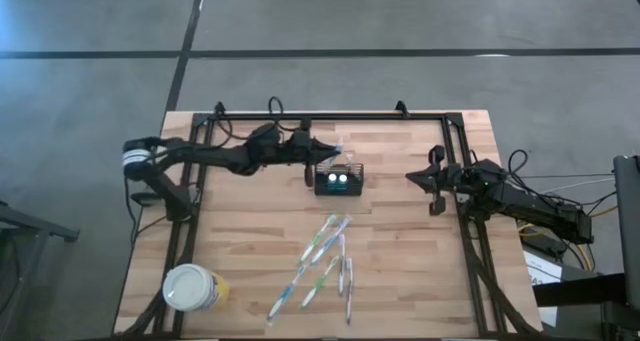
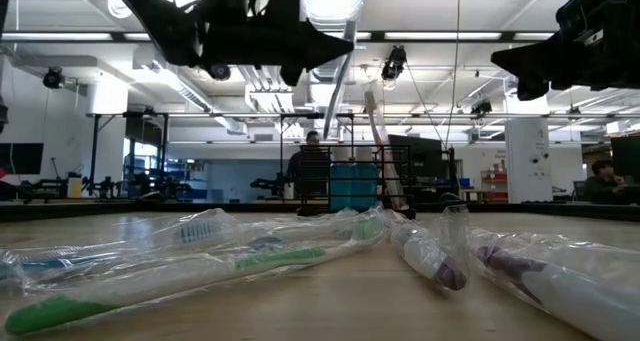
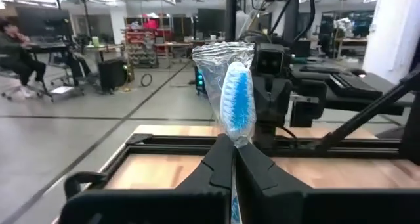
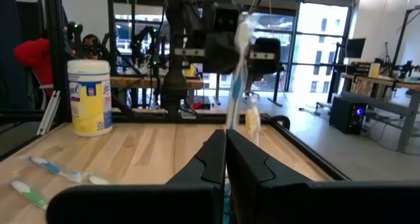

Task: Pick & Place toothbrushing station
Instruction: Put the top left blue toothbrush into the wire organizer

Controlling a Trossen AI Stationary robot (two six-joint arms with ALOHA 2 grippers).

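Note:
The toothbrushing station, a small black caddy [image 1: 338,181], stands on the wooden table right of centre toward the far side. One brush [image 2: 380,141] leans upright in it. My left gripper [image 1: 322,153] hovers just beyond the caddy's far-left corner, shut on a blue toothbrush in a clear wrapper [image 3: 236,96]. My right gripper [image 1: 412,177] waits shut near the table's right side, touching nothing. My left gripper pinches the wrapped blue toothbrush between its two fingers just below the bristle head [image 3: 233,140]. The fingers point about level, from the table's left, across the brush. The brush stands nearly upright, head up, and its handle [image 2: 333,106] hangs below, clear of table and caddy.
Several wrapped toothbrushes [image 1: 322,261] lie loose on the near middle of the table. A yellow tub with a white lid [image 1: 190,287] stands at the near left corner. A black frame rail [image 1: 330,116] runs along the table's far edge and its sides.

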